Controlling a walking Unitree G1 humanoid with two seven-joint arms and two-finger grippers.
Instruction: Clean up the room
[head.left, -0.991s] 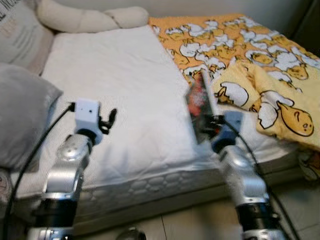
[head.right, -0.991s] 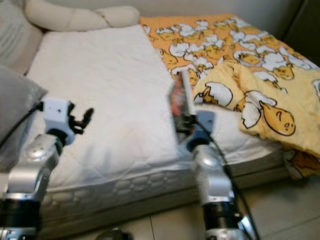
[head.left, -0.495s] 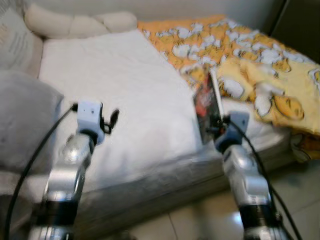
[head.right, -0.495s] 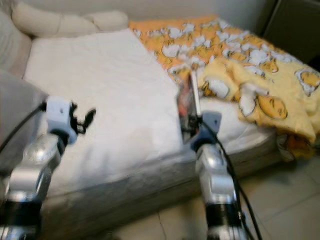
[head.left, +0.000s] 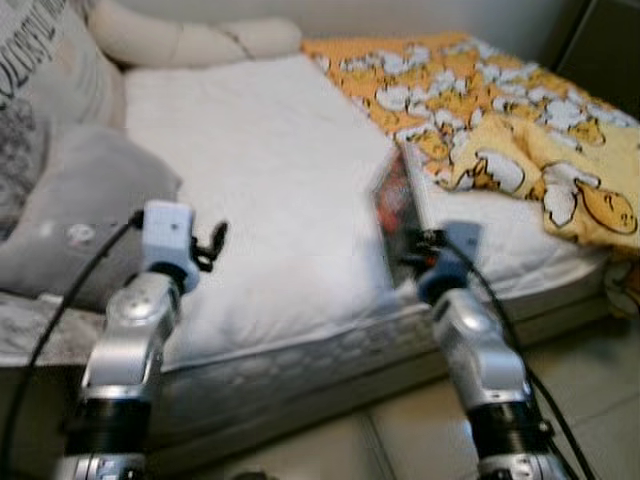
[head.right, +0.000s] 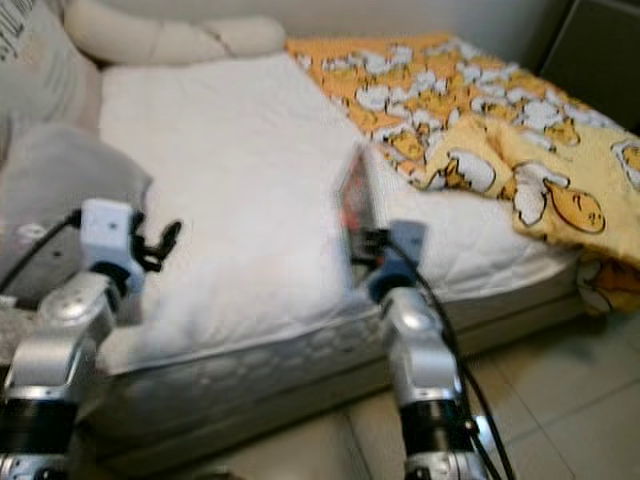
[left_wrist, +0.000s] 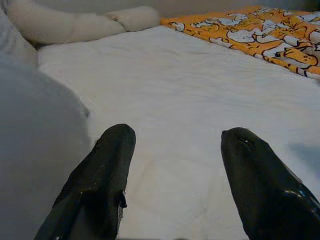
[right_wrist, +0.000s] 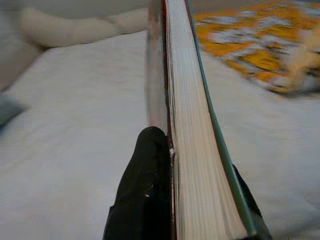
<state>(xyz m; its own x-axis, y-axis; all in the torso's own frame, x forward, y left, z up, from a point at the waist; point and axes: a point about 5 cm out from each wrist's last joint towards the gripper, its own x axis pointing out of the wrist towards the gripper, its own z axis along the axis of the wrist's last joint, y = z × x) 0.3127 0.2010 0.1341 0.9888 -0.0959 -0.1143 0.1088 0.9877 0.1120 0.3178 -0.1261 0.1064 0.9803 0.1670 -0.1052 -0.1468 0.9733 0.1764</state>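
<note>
The right gripper pinches a book between its jaws, one black finger pressed flat against the cover and the other just showing behind the far cover. The book stands upright on edge above the jaws, its pale page block facing the wrist camera, with a dark green cover on one side and a reddish, dark-printed cover on the other. The right arm reaches forward and up from the floor side of the bed, its wrist over the mattress edge.

The left gripper hangs over the near part of the white mattress, jaws spread wide with nothing between them; its fingers frame bare quilted sheet. The left arm is bent upward, with a black cable running from its white wrist box.

Just beside the left jaws, on their outer side, lies a grey pillow, and behind it a printed cushion. Beyond both grippers the white mattress stretches away to a cream knotted bolster at the far end. Past the book, on the outer side of the right jaws, a yellow-orange duck-patterned blanket lies rumpled over the bed.
</note>
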